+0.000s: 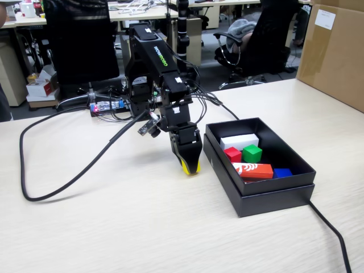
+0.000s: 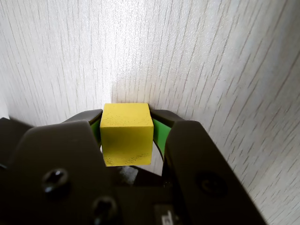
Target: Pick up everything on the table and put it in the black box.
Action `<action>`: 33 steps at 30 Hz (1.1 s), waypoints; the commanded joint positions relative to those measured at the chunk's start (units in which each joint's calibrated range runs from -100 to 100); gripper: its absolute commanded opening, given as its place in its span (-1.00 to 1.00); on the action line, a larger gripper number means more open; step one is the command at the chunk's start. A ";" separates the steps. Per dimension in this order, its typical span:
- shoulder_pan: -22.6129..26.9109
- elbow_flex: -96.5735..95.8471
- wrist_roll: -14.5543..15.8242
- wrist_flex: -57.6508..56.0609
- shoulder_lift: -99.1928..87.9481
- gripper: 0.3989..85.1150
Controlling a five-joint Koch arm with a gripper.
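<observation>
The black gripper [image 1: 190, 168] is pointing down at the pale wood-grain table [image 1: 114, 227], its jaws pinching a small yellow wooden cube [image 2: 127, 134] from both sides. In the fixed view the cube is sitting at the table surface, just left of the open black cardboard box [image 1: 267, 196]. Inside the box are lying a white block [image 1: 239, 141], a red cube [image 1: 232, 154], a green cube [image 1: 252, 153], a red-and-white carton [image 1: 253, 170] and a blue block [image 1: 282, 172].

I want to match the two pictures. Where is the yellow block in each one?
Fixed view: yellow block peeks from the gripper tips, left of the black box.
Wrist view: yellow block sits centre, between the gripper jaws.
Shared landmark: the pale wooden table.
</observation>
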 commanded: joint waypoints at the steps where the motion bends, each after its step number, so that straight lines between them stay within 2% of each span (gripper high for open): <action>1: -0.54 5.02 -0.10 0.75 -0.95 -0.92; 8: -0.29 19.53 0.78 -15.84 -11.28 -0.92; 9: 0.83 25.33 1.12 -19.90 -15.18 -0.92; 13: 3.96 32.31 2.10 -24.30 -18.97 -0.92; 19: 9.62 38.02 3.57 -24.74 -19.77 -0.92; 20: 11.72 42.73 4.25 -24.74 -12.54 -0.92; 25: 11.82 45.91 4.69 -23.27 2.95 -0.92; 33: 11.77 45.36 5.23 -22.58 12.93 -0.90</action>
